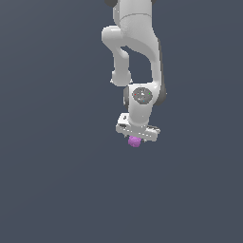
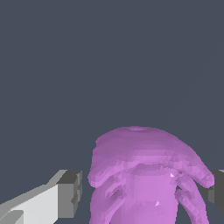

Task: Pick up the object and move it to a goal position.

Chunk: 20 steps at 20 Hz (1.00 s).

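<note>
purple and lumpy, the blob (image 2: 146,177) fills the low middle of the wrist view, right up close. its top is round like a cap, and soft folds like thick petals hang down from it. its lower part is cut off by the edge of the picture. one grey finger pad (image 2: 70,194) on a white finger sits just beside it on one side. the other pad (image 2: 218,192) barely peeks in at the far edge. the gripper (image 2: 144,194) has a finger on each side of the blob, but i cannot tell if the pads press on it.

from the exterior view, the white arm (image 1: 137,42) comes down from the top, and its upper part is cut off. the blob (image 1: 135,141) is a tiny purple dot, right under the white gripper (image 1: 136,137). the fingers are too small to make out. all around is plain dark grey.
</note>
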Each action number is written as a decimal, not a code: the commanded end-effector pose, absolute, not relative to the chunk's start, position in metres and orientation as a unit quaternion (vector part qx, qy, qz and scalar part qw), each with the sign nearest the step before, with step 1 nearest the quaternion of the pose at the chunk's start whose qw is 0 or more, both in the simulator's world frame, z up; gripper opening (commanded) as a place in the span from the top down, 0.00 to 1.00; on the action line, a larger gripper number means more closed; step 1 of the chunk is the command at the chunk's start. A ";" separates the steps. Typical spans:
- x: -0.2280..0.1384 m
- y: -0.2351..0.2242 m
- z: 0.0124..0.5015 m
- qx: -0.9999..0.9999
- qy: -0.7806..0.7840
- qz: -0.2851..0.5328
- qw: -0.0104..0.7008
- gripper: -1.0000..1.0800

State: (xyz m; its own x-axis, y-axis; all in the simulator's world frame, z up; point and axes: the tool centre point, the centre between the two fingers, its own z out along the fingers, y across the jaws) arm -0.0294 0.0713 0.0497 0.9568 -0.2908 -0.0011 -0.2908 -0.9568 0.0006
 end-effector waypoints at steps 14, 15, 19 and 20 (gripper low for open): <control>-0.028 0.072 0.041 0.989 -0.147 0.000 0.000 1.00; -0.028 0.071 0.042 0.989 -0.148 0.001 0.000 1.00; -0.029 0.070 0.045 0.989 -0.148 0.001 0.000 1.00; -0.030 0.070 0.047 0.989 -0.148 0.001 0.000 1.00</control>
State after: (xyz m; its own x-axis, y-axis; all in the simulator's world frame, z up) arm -0.0293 0.0705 0.0443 0.9565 -0.2916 0.0005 -0.2916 -0.9565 -0.0002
